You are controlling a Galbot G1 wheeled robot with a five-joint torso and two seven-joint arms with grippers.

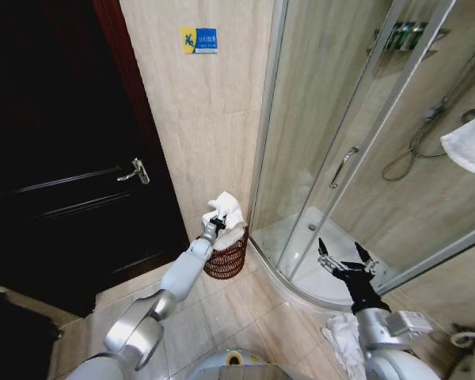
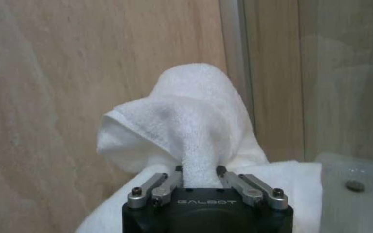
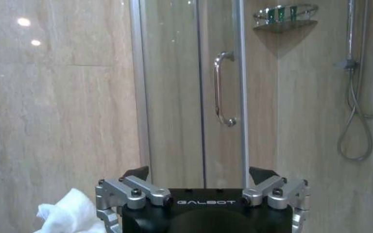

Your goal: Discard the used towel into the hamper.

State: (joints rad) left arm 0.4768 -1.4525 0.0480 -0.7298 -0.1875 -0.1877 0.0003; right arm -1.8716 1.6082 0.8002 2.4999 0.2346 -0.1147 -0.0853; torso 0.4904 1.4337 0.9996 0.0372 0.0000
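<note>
Left pincer (image 2: 199,171) clamping towel (image 2: 186,121) over hamper (image 1: 226,263) — wall, shower door (image 1: 344,166) flanking

- Your head view is evenly bright on the tiles, but the door (image 1: 71,182) on the left sinks into near black.
- Straight frames bow toward the edges (wide lens).
- In the left wrist view the towel (image 2: 180,131) is soft and slightly blurred, shaded in its folds.
- Two glare spots sit on the wall (image 3: 25,34) in the right wrist view.
</note>
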